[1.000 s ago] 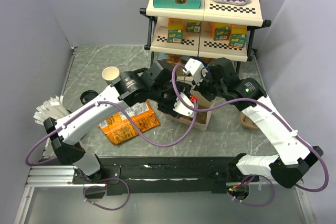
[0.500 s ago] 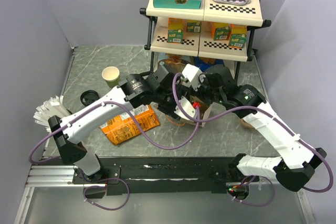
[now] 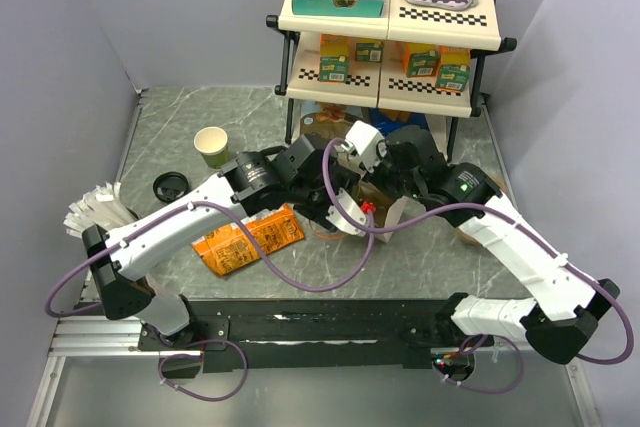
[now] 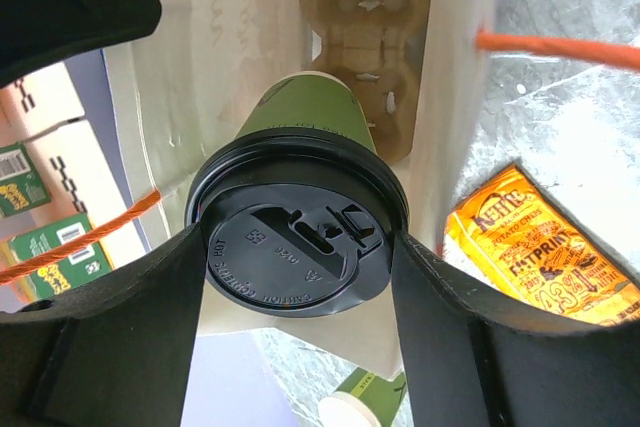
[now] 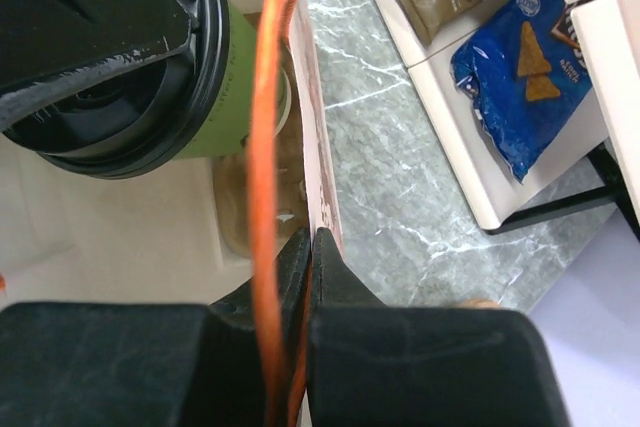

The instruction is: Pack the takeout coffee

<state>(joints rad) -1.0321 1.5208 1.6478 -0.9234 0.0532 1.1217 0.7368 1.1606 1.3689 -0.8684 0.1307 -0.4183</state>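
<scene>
The takeout coffee [image 4: 300, 117], a dark green paper cup with a black lid, hangs lid-up in the mouth of the white paper bag [image 4: 455, 97]. My left gripper [image 4: 298, 247] is shut on it, one finger on each side of the lid. A brown cardboard cup carrier [image 4: 375, 37] lies at the bottom of the bag under the cup. My right gripper [image 5: 312, 242] is shut on the bag's top edge [image 5: 318, 137] beside the orange handle [image 5: 265, 147], and the cup [image 5: 225, 57] shows just to its left. From above, both grippers meet over the bag [image 3: 395, 215].
A lidless green cup [image 3: 211, 145] and a loose black lid [image 3: 169, 185] stand to the left. An orange chips bag [image 3: 245, 239] lies under the left arm. The snack shelf rack [image 3: 390, 22] rises right behind the bag. A white bundle [image 3: 95, 212] sits at the far left.
My left arm has carried the cup a little further down into the bag's mouth. The right gripper has kept its hold on the bag's edge and shifted slightly.
</scene>
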